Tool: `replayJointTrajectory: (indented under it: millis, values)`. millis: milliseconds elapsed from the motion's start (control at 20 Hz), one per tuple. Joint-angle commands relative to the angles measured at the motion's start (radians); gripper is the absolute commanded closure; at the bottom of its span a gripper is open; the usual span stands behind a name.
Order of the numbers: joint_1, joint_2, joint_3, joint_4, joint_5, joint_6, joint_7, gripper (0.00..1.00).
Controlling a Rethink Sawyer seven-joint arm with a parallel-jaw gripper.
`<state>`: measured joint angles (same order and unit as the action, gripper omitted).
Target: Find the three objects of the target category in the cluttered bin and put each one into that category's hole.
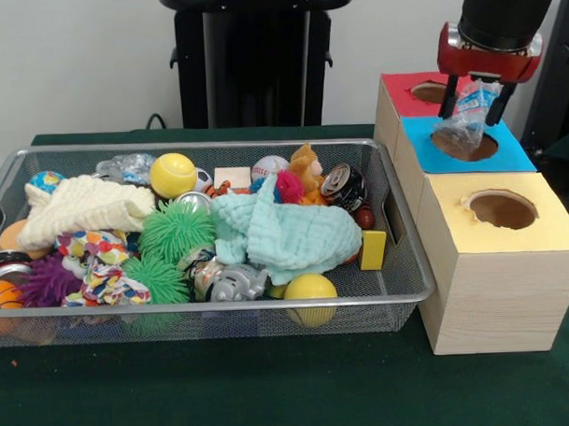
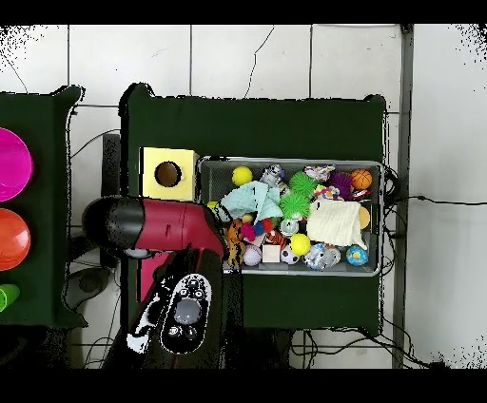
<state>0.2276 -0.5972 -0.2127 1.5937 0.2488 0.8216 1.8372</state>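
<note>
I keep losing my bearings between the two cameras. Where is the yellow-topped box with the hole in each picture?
Front view: the yellow-topped box stands at lower right, right of the wire bin.
Overhead view: the yellow-topped box lies left of centre, against the bin's left end.
Shared landmark: the light green cloth in the bin, near the box end.

Even, diffuse room light, apparently from overhead, fills both views. In the front view the wire bin (image 1: 399,288) casts only a soft, narrow shadow on the green tabletop (image 1: 225,393), and the round holes of the wooden boxes (image 1: 501,210) fall dark inside. A faint sheen marks the crumpled can (image 1: 343,187). Focus is mildly soft throughout. In the overhead view the pale floor tiles (image 2: 247,57) appear bright and the bin's contents small and indistinct.
</note>
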Motion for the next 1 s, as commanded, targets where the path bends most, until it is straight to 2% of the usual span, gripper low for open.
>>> replayJointTrajectory:
  millis: [50,400,1000]
  values:
    - [-0.017,0.003,0.018,0.007,-0.049,0.087,0.14,0.0]
    - [-0.04,0.012,0.031,-0.081,-0.049,0.116,0.117,0.0]
    - [-0.076,0.016,0.056,-0.188,-0.049,0.144,0.078,0.0]
